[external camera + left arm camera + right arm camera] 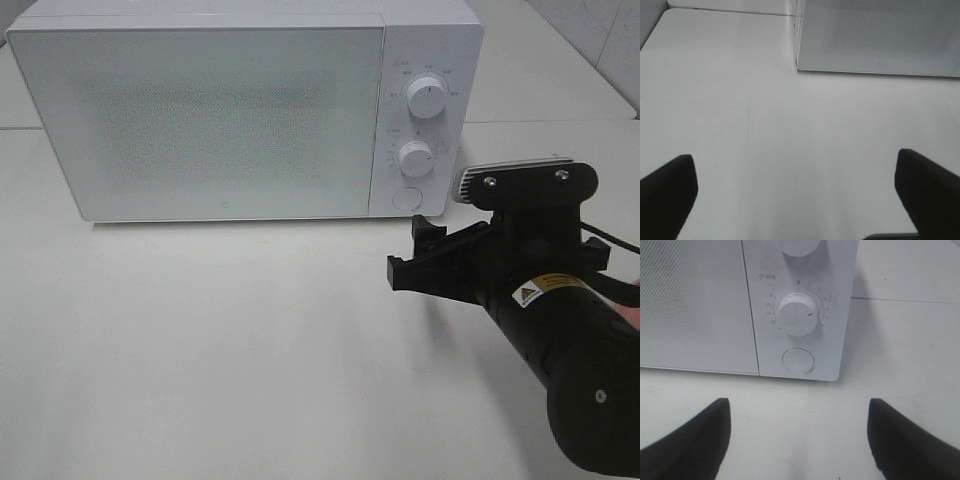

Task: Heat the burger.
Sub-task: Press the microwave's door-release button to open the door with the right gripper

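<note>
Burger: not in view from any camera. The white box-shaped microwave oven (230, 120) has its frosted, dot-patterned door (690, 300) shut, and nothing shows through it. Whether the burger lies inside cannot be told.

Handling, by judgement: a burger is light, soft and built of loose layers. It crushes under a firm pinch, and the layers slide apart if it is tilted. Take hold low across the sides of the bun, level, with light closing force, and keep it upright.

Control panel: the lower white round timer knob (797, 314) shows its red mark turned off the zero. A flat round white button (798, 360) sits beneath it.

Right gripper (415, 255): hovers over the white surface (200, 350), just before the panel's lower corner. Its jaws are spread and hold nothing.

Left gripper (797, 200): hangs above bare surface near a front corner of the oven. Its jaws are spread wide and empty.
</note>
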Action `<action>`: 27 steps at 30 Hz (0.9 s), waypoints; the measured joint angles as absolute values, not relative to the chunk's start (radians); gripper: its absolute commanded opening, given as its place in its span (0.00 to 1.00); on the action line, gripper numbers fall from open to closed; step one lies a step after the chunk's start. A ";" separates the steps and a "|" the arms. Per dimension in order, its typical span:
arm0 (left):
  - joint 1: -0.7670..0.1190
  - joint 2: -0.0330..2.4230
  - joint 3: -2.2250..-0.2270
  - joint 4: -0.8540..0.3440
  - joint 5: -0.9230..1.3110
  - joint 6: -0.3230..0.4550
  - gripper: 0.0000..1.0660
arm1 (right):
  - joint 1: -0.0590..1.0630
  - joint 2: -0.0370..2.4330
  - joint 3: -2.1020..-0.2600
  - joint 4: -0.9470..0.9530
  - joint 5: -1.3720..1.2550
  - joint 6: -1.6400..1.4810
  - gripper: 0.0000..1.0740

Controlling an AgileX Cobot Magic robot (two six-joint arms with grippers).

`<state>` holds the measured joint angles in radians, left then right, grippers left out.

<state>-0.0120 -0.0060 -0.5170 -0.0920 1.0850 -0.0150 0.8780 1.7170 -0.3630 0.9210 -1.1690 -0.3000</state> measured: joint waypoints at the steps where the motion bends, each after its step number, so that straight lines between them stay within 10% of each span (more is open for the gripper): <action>1: -0.012 -0.006 -0.517 -0.092 1.085 -0.015 0.94 | 0.878 1.722 -0.371 0.921 -1.169 -0.300 0.69; 14: -0.012 -0.006 -0.517 -0.092 1.085 -0.015 0.94 | 0.878 1.735 -0.378 0.923 -1.165 -0.268 0.63; 27: -0.012 -0.006 -0.517 -0.092 1.085 -0.015 0.94 | 0.878 1.735 -0.378 0.923 -1.163 0.375 0.31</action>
<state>-0.0120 -0.0060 -0.5170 -0.0920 1.0850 -0.0150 0.8780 1.7350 -0.3780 0.9230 -1.1630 0.3750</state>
